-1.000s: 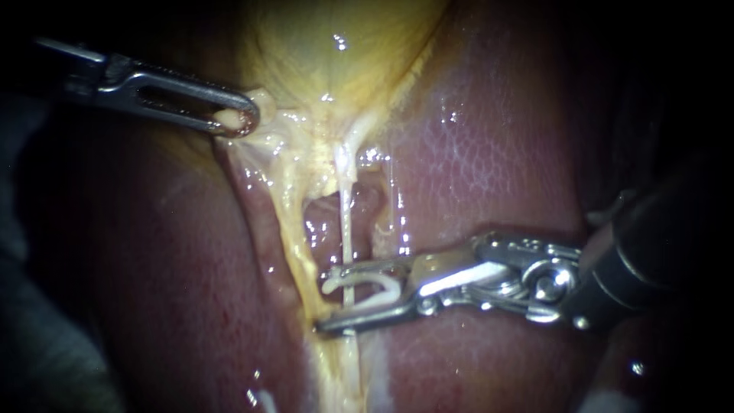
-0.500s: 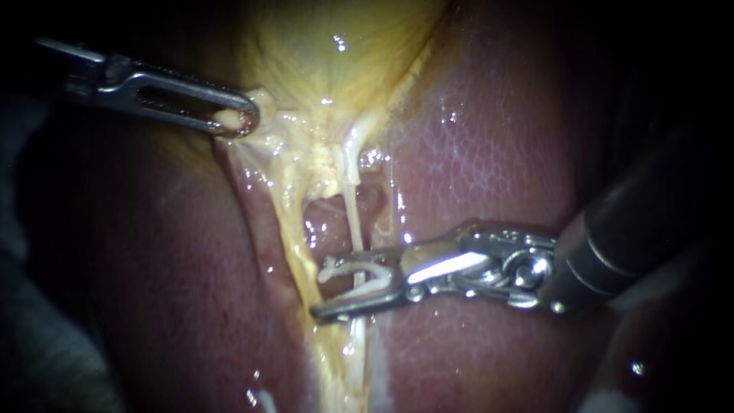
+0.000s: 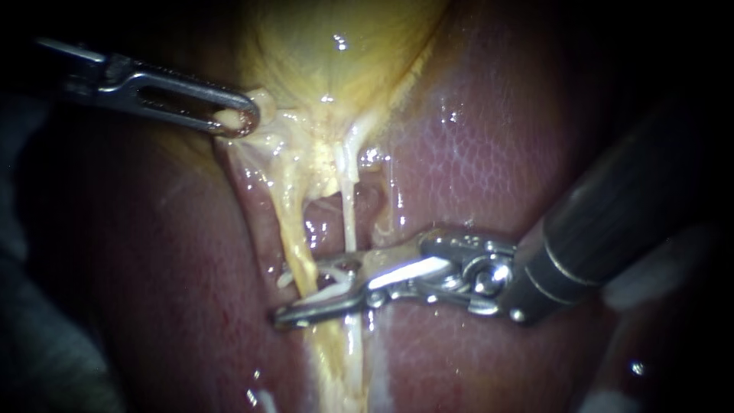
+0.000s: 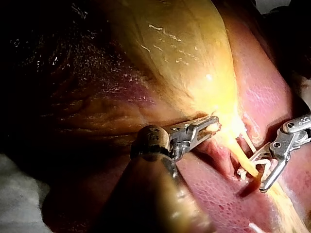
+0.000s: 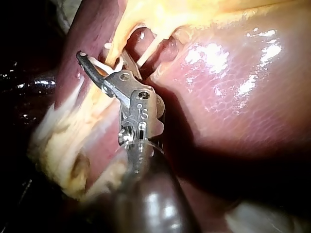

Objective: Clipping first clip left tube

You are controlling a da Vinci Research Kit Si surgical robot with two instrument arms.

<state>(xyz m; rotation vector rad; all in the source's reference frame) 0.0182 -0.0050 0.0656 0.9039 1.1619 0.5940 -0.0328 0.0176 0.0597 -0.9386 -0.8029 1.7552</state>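
While the left tool pinches a pale tissue tag at the glossy yellow gallbladder between slim, slotted steel jaws, the right tool, its jaws narrowly parted, holds a white V-shaped clip astride the waxy yellow left tube on wet, mottled liver.

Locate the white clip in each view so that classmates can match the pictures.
Endoscope view: clip between the right instrument's jaws, below centre.
Left wrist view: clip in the other instrument's jaws.
Right wrist view: clip between its own jaws.
Shared landmark: the thin pale tube beside it.
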